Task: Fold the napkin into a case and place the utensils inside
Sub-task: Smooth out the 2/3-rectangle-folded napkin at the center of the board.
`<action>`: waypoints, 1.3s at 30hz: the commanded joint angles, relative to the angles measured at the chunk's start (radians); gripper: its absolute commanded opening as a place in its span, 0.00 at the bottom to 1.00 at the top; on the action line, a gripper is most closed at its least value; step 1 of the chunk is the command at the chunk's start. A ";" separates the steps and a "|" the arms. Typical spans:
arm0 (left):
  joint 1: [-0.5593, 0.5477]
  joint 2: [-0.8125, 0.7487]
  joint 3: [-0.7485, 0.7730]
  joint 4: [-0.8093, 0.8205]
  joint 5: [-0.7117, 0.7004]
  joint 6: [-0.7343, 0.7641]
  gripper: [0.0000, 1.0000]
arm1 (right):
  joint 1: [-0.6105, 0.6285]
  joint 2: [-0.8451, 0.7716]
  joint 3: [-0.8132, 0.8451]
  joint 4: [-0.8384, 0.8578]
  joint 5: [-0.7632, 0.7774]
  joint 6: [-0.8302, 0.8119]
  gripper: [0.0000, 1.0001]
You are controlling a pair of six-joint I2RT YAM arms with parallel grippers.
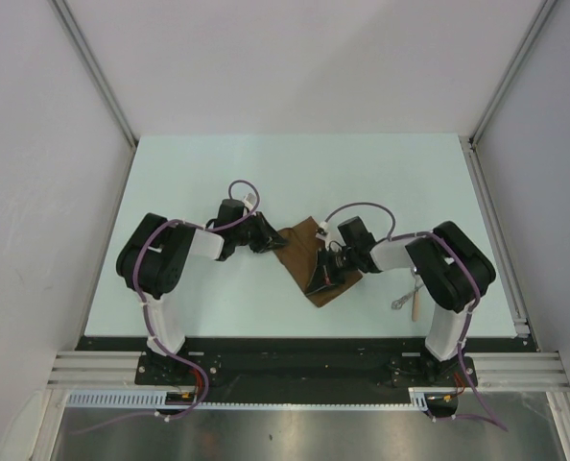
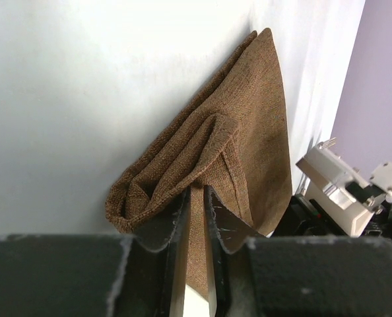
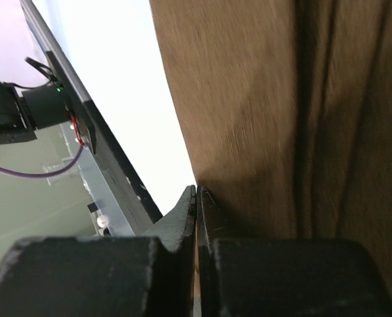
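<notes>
At the middle of the counter [image 1: 266, 173], the brown napkin [image 1: 299, 250] is seen bunched between both arms. A fold of it is clamped in the narrow gap of the left fingers [image 2: 168, 228]. The right fingers [image 3: 183, 212] are pressed together at its edge; whether cloth is caught there cannot be told. Beside the right arm, the utensils [image 1: 415, 307] are partly hidden, and only a tan handle and a silver tip can be made out.

No legible text, label, brand mark, number or sign found in any view. Checked: napkin [image 1: 299, 248], left arm housing [image 1: 155, 259], right arm housing [image 1: 458, 269], table [image 1: 266, 173] and base rail [image 1: 295, 370] at its near edge.
</notes>
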 commanded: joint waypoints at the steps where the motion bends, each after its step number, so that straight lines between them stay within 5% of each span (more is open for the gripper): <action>1: 0.006 0.008 0.000 -0.027 -0.050 0.025 0.18 | -0.005 -0.098 -0.063 -0.053 0.015 -0.059 0.00; 17: 0.004 -0.028 0.017 -0.063 -0.062 0.049 0.18 | -0.048 -0.238 -0.190 -0.060 0.020 -0.080 0.00; 23: -0.011 -0.081 0.060 -0.133 -0.058 0.097 0.20 | -0.046 -0.143 -0.205 0.002 0.003 -0.056 0.00; 29: -0.055 -0.191 0.094 -0.188 -0.053 0.109 0.25 | -0.072 -0.326 -0.173 -0.141 0.090 -0.063 0.00; 39: -0.062 -0.090 0.167 -0.175 -0.048 0.077 0.23 | -0.333 -0.462 -0.049 -0.281 0.267 -0.074 0.22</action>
